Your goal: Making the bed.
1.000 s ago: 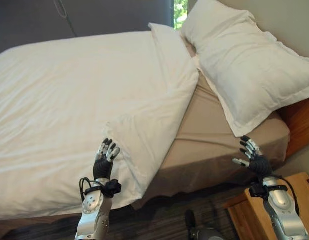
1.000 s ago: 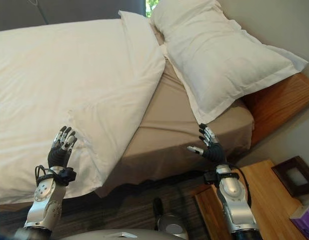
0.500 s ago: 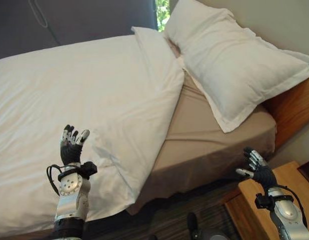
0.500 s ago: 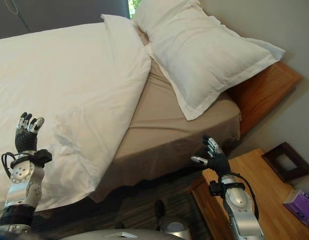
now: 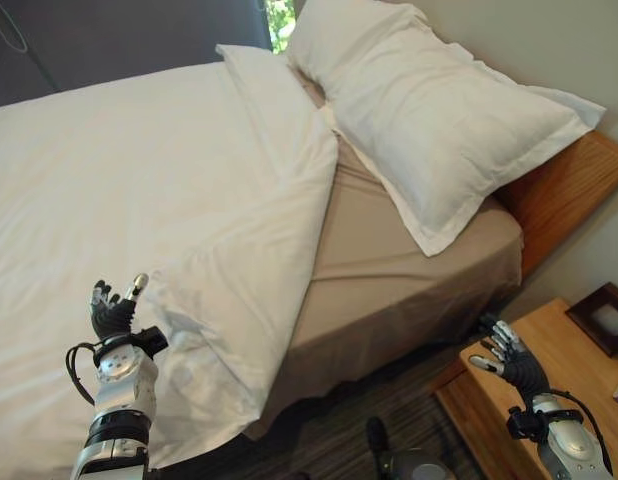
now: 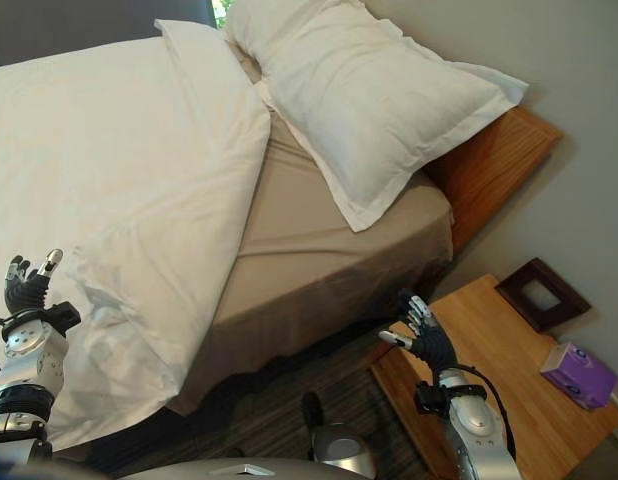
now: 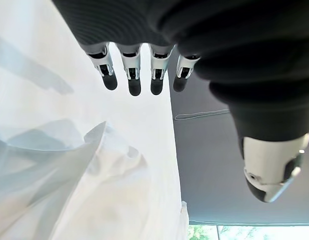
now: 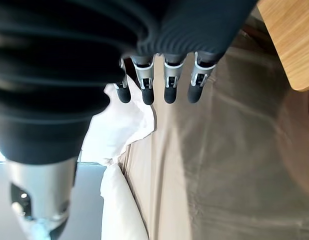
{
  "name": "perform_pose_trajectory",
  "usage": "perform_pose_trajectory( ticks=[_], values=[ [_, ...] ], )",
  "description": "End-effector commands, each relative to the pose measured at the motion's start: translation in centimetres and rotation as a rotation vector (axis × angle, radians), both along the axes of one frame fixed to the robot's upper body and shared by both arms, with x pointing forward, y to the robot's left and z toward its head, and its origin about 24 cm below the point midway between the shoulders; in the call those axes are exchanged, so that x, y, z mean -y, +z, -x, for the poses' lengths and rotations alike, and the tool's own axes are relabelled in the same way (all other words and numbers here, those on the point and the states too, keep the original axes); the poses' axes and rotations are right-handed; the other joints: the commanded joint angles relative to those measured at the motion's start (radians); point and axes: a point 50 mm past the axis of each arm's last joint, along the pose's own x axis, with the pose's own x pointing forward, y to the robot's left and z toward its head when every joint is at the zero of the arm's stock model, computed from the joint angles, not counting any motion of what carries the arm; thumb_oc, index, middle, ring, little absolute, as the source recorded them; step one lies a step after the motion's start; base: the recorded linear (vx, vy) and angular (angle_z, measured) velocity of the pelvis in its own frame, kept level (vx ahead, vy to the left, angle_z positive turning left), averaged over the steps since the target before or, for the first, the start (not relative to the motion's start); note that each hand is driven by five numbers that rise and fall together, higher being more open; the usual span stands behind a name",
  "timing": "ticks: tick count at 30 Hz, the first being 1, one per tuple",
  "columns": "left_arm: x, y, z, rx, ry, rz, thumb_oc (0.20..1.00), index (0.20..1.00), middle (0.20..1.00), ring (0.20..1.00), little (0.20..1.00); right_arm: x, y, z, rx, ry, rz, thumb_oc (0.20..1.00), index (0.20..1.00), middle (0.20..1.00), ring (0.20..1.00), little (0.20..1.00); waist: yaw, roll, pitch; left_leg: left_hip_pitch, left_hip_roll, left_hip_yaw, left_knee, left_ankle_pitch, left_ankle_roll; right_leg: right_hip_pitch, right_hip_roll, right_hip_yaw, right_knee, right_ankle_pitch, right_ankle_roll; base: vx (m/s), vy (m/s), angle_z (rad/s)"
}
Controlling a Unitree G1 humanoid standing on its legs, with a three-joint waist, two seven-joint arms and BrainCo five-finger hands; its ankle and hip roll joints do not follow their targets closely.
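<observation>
Clearly the white duvet [image 5: 139, 200] covers most of the bed, but its upper corner is folded back on a slant, so the tan sheet [image 5: 399, 270] lies bare between that fold and the big pillow [image 5: 429, 110] by the wooden headboard [image 5: 569, 190]. The folded edge runs from near the head of the bed down toward the robot's left side, and its loose corner [image 5: 189, 290] sits just beside the left hand [image 5: 114, 312], on the side toward the pillow. So the left hand is the nearer one by far. It is raised over the duvet with fingers loosely extended and the thumb apart, holding nothing (the wrist view shows the cloth past the fingertips, not between them). The right hand [image 6: 424, 340] hovers low by the wooden nightstand [image 6: 509, 370], well apart from the duvet, fingers spread and empty. I judge the next move is for the left hand to take the corner and draw it toward the pillow.
</observation>
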Motion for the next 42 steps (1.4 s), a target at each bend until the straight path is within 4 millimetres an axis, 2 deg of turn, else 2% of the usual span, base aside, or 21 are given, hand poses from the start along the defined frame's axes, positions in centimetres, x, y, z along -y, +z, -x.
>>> perform_pose_trajectory(
  ticks=[1, 8, 12, 17, 18, 19, 20, 21, 24, 26, 28, 30, 32, 33, 34, 35, 36, 37, 39, 41, 42],
  values=[
    [-1.3, 3.1, -1.4, 0.116, 0.026, -0.042, 1.000, 1.000, 1.000, 1.000, 1.000, -0.5, 3.3, -1.6, 0.175, 0.051, 0.007, 1.000, 1.000, 1.000, 1.000, 1.000, -0.005, -0.008, 0.002, -0.033, 0.018, -0.015, 0.011, 0.076, -0.022, 0.030, -0.061, 0.015, 0.093, -0.112, 0.092, 0.00, 0.012, -0.07],
    [-0.5, 3.4, -2.9, 0.077, -0.088, -0.046, 1.000, 1.000, 1.000, 1.000, 1.000, -0.7, 3.8, -2.4, 0.198, 0.081, 0.007, 1.000, 1.000, 1.000, 1.000, 1.000, -0.017, -0.013, 0.038, -0.063, 0.029, -0.004, 0.011, 0.084, -0.026, -0.022, -0.047, 0.034, 0.104, -0.103, 0.091, -0.05, 0.005, -0.11],
    [1.3, 6.5, -5.7, 0.138, -0.195, -0.132, 1.000, 1.000, 1.000, 1.000, 1.000, -1.0, 4.5, -3.2, 0.232, 0.098, -0.005, 1.000, 1.000, 1.000, 1.000, 1.000, -0.031, -0.026, 0.079, -0.106, 0.038, 0.004, 0.011, 0.093, -0.029, -0.088, -0.030, 0.054, 0.123, -0.092, 0.089, -0.07, -0.002, -0.16],
    [4.0, 8.4, -7.5, 0.241, -0.289, -0.127, 1.000, 1.000, 1.000, 1.000, 1.000, -1.7, 4.6, -4.0, 0.244, 0.116, -0.020, 1.000, 1.000, 1.000, 1.000, 1.000, -0.031, -0.039, 0.095, -0.137, 0.043, 0.008, 0.011, 0.100, -0.029, -0.133, -0.015, 0.070, 0.133, -0.084, 0.088, -0.03, -0.021, -0.13],
    [5.5, 8.3, -8.2, 0.260, -0.328, -0.095, 0.865, 0.865, 0.865, 0.865, 0.865, -2.2, 4.8, -4.3, 0.254, 0.130, -0.025, 1.000, 1.000, 1.000, 1.000, 1.000, -0.033, -0.042, 0.104, -0.143, 0.047, 0.011, 0.011, 0.101, -0.029, -0.143, -0.013, 0.072, 0.135, -0.083, 0.087, 0.00, -0.011, -0.15],
    [5.6, 8.3, -8.2, 0.260, -0.329, -0.095, 0.598, 0.598, 0.598, 0.598, 0.598, -2.2, 4.8, -4.3, 0.254, 0.129, -0.025, 1.000, 1.000, 1.000, 1.000, 1.000, -0.033, -0.042, 0.104, -0.144, 0.047, 0.012, 0.011, 0.101, -0.029, -0.144, -0.013, 0.072, 0.136, -0.083, 0.087, 0.02, 0.005, -0.03],
    [6.7, 8.7, -8.8, 0.248, -0.376, -0.140, 0.200, 0.200, 0.200, 0.200, 0.200, -2.5, 5.0, -4.5, 0.260, 0.140, -0.017, 1.000, 1.000, 1.000, 1.000, 1.000, -0.032, -0.041, 0.110, -0.142, 0.048, 0.015, 0.011, 0.099, -0.030, -0.145, -0.011, 0.073, 0.136, -0.084, 0.087, 0.00, 0.000, 0.00],
    [6.7, 8.7, -8.8, 0.248, -0.376, -0.140, 0.200, 0.200, 0.200, 0.200, 0.200, -2.5, 5.0, -4.5, 0.260, 0.140, -0.017, 1.000, 1.000, 1.000, 1.000, 1.000, -0.032, -0.041, 0.110, -0.141, 0.048, 0.016, 0.011, 0.099, -0.030, -0.145, -0.011, 0.073, 0.136, -0.084, 0.087, 0.00, 0.000, 0.00],
    [8.6, 8.6, -9.1, 0.199, -0.485, -0.234, 0.200, 0.200, 0.200, 0.200, 0.200, -2.4, 5.4, -4.7, 0.275, 0.148, 0.003, 1.000, 1.000, 1.000, 1.000, 1.000, -0.032, -0.037, 0.119, -0.137, 0.047, 0.023, 0.011, 0.093, -0.030, -0.145, -0.011, 0.077, 0.132, -0.082, 0.088, 0.01, 0.011, -0.02],
    [10.9, 9.4, -9.4, 0.209, -0.591, -0.311, 0.200, 0.200, 0.200, 0.200, 0.200, -2.2, 5.2, -4.7, 0.267, 0.127, 0.010, 1.000, 1.000, 1.000, 1.000, 1.000, -0.032, -0.027, 0.123, -0.128, 0.045, 0.030, 0.011, 0.089, -0.029, -0.139, -0.013, 0.077, 0.128, -0.084, 0.088, 0.02, 0.012, -0.01],
    [11.6, 9.7, -9.6, 0.215, -0.624, -0.334, 0.200, 0.200, 0.200, 0.200, 0.200, -2.1, 5.1, -4.6, 0.264, 0.125, 0.012, 1.000, 1.000, 1.000, 1.000, 1.000, -0.033, -0.025, 0.125, -0.124, 0.045, 0.031, 0.011, 0.086, -0.029, -0.136, -0.014, 0.076, 0.126, -0.084, 0.089, 0.00, 0.000, 0.00],
    [15.2, 10.0, -10.0, 0.253, -0.759, -0.353, 0.200, 0.200, 0.200, 0.200, 0.200, -2.2, 4.8, -4.5, 0.250, 0.125, 0.006, 1.000, 1.000, 1.000, 1.000, 1.000, -0.042, -0.015, 0.124, -0.110, 0.039, 0.040, 0.011, 0.077, -0.028, -0.125, -0.019, 0.076, 0.123, -0.086, 0.091, 0.03, 0.032, -0.07],
    [16.3, 10.1, -10.1, 0.269, -0.790, -0.346, 0.200, 0.200, 0.200, 0.200, 0.200, -2.3, 4.7, -4.5, 0.248, 0.128, 0.004, 1.000, 1.000, 1.000, 1.000, 1.000, -0.043, -0.013, 0.124, -0.104, 0.039, 0.043, 0.011, 0.075, -0.028, -0.122, -0.020, 0.077, 0.122, -0.087, 0.091, 0.01, 0.016, -0.11],
    [19.2, 10.0, -10.2, 0.299, -0.884, -0.324, 0.200, 0.200, 0.200, 0.200, 0.200, -2.5, 4.6, -4.4, 0.240, 0.138, 0.002, 1.000, 1.000, 1.000, 1.000, 1.000, -0.051, -0.005, 0.121, -0.095, 0.035, 0.049, 0.011, 0.068, -0.027, -0.116, -0.024, 0.077, 0.120, -0.086, 0.094, 0.02, 0.023, -0.12],
    [20.9, 10.0, -10.2, 0.308, -0.938, -0.317, 0.200, 0.200, 0.200, 0.200, 0.200, -2.6, 4.5, -4.5, 0.232, 0.141, 0.000, 1.000, 1.000, 1.000, 1.000, 1.000, -0.057, -0.002, 0.118, -0.091, 0.033, 0.051, 0.011, 0.065, -0.026, -0.113, -0.025, 0.080, 0.119, -0.087, 0.094, 0.02, 0.024, -0.09],
    [20.9, 10.0, -10.2, 0.309, -0.939, -0.317, 0.200, 0.200, 0.200, 0.200, 0.200, -2.5, 4.5, -4.4, 0.232, 0.140, 0.001, 1.000, 1.000, 1.000, 1.000, 1.000, -0.056, -0.002, 0.119, -0.091, 0.033, 0.051, 0.011, 0.065, -0.026, -0.113, -0.025, 0.080, 0.119, -0.087, 0.094, 0.00, 0.000, 0.00],
    [23.4, 9.6, -10.2, 0.318, -1.004, -0.277, 0.200, 0.200, 0.200, 0.200, 0.200, -2.9, 4.3, -4.4, 0.225, 0.147, -0.005, 1.000, 1.000, 1.000, 1.000, 1.000, -0.068, 0.004, 0.115, -0.085, 0.029, 0.060, 0.011, 0.061, -0.024, -0.108, -0.028, 0.083, 0.118, -0.086, 0.095, 0.00, 0.000, 0.00],
    [23.4, 9.5, -10.2, 0.319, -1.005, -0.277, 0.200, 0.200, 0.200, 0.200, 0.200, -2.8, 4.3, -4.4, 0.225, 0.145, -0.004, 1.000, 1.000, 1.000, 1.000, 1.000, -0.067, 0.005, 0.115, -0.084, 0.029, 0.060, 0.011, 0.061, -0.024, -0.107, -0.028, 0.084, 0.117, -0.086, 0.095, 0.00, 0.000, 0.00],
    [27.2, 8.6, -10.1, 0.304, -1.092, -0.229, 0.200, 0.200, 0.200, 0.200, 0.200, -3.1, 4.1, -4.4, 0.215, 0.146, -0.011, 1.000, 1.000, 1.000, 1.000, 1.000, -0.091, 0.013, 0.106, -0.078, 0.024, 0.074, 0.011, 0.054, -0.022, -0.106, -0.032, 0.090, 0.113, -0.083, 0.097, 0.01, 0.030, -0.06],
    [29.2, 7.0, -10.0, 0.250, -1.131, -0.144, 0.200, 0.200, 0.200, 0.200, 0.200, -3.6, 4.0, -4.5, 0.212, 0.151, -0.031, 1.000, 1.000, 1.000, 1.000, 1.000, -0.113, 0.017, 0.104, -0.077, 0.021, 0.085, 0.011, 0.052, -0.020, -0.112, -0.033, 0.098, 0.113, -0.079, 0.098, 0.00, 0.029, -0.05],
    [30.0, 6.0, -9.9, 0.209, -1.141, -0.106, 0.376, 0.376, 0.376, 0.376, 0.376, -3.7, 3.9, -4.4, 0.206, 0.149, -0.043, 1.000, 1.000, 1.000, 1.000, 1.000, -0.125, 0.018, 0.102, -0.077, 0.020, 0.096, 0.011, 0.049, -0.020, -0.116, -0.031, 0.105, 0.113, -0.077, 0.099, 0.00, 0.017, -0.10]
  ],
)
